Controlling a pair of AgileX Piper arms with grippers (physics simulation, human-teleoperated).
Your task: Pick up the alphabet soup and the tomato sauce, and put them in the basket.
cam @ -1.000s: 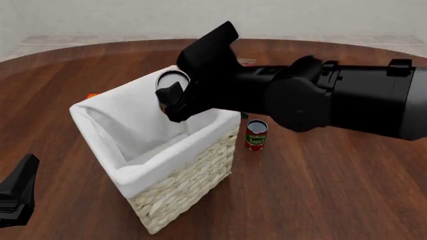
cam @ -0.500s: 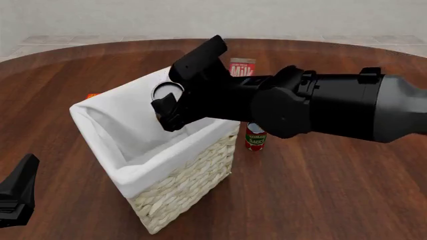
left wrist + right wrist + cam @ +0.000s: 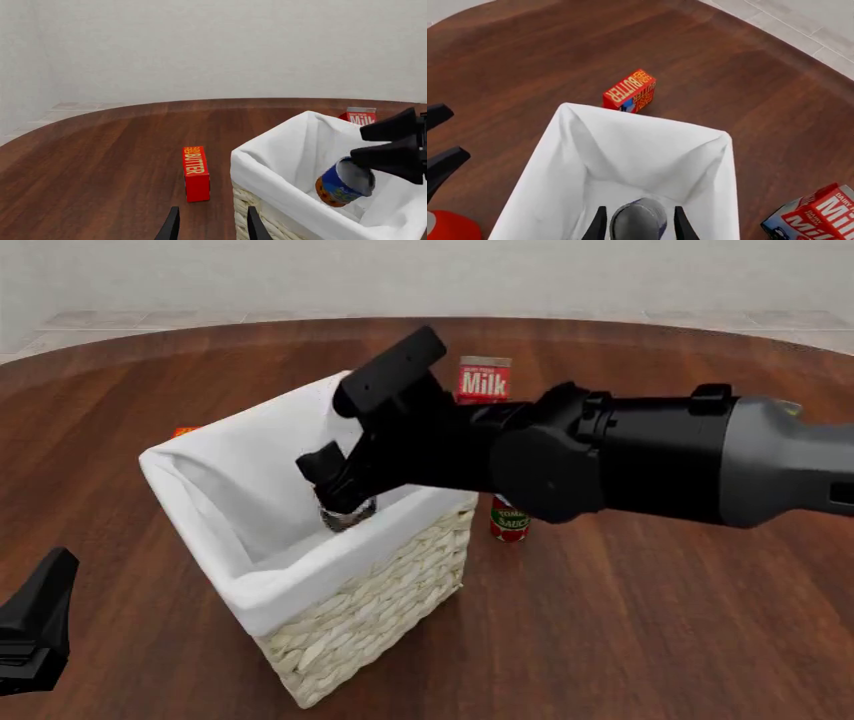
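While right gripper point(image 3: 350, 495) hides basket point(image 3: 374, 610) interior, alphabet soup point(image 3: 343, 183) half-seen.

the right arm point(image 3: 641, 465) is glossy black with rounded, bulky joints and a grey-sheened cylindrical outer link.

- Butter box point(image 3: 195, 173): red, yellow lettering, stands on the table point(image 3: 100, 150).
- Milk carton point(image 3: 483, 379): red, white lettering, stands upright.
- Table: round, dark brown wood grain.
- Wall behind: plain white.
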